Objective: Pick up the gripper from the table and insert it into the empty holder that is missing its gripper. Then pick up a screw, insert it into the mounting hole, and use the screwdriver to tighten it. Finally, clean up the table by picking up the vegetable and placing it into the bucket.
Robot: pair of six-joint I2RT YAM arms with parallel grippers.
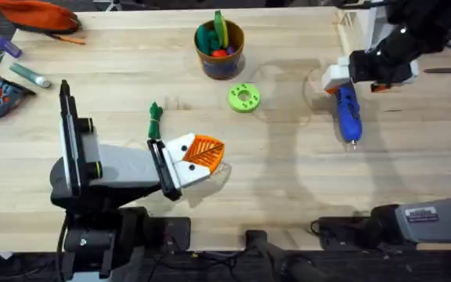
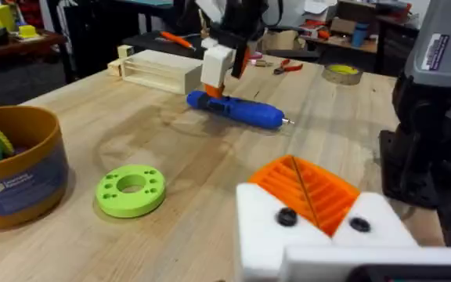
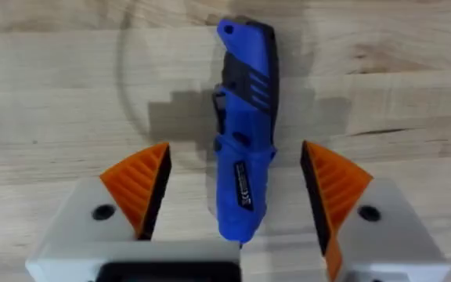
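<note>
The screwdriver [image 1: 348,114] lies flat on the wooden surface [image 1: 288,172] toward its right edge, about midway between near and far, its narrow tip pointing at the near edge. The right gripper [image 1: 343,78] hangs over the screwdriver's rear end. In the right wrist view the blue body [image 3: 243,133] runs lengthwise through the gap between the two orange ribbed fingers [image 3: 143,184] — they stand wide apart, one on each side, and neither touches it.

The left gripper [image 1: 202,153] sits over the near middle of the surface. Its orange fingers are pressed together with nothing between them, and the left wrist view shows both ribbed pads meeting along one line [image 2: 308,192] above the white mounts.

The vegetable [image 1: 156,119], slim and dark green, lies just beside the left gripper on its left, towards the far edge. A bright green disc with holes [image 1: 243,97] rests between the two grippers, nearer the far edge. Beyond it stands the bucket [image 1: 219,48], close to the far edge at the middle, with green, orange and red toy pieces already inside.

Nothing lies between the screwdriver and the right fingers. A pale wooden block [image 2: 163,70] stands beyond the screwdriver near the far right corner. Near the far left corner lie an orange pouch [image 1: 39,14] and a teal marker pen [image 1: 30,74] — well apart from everything else.
</note>
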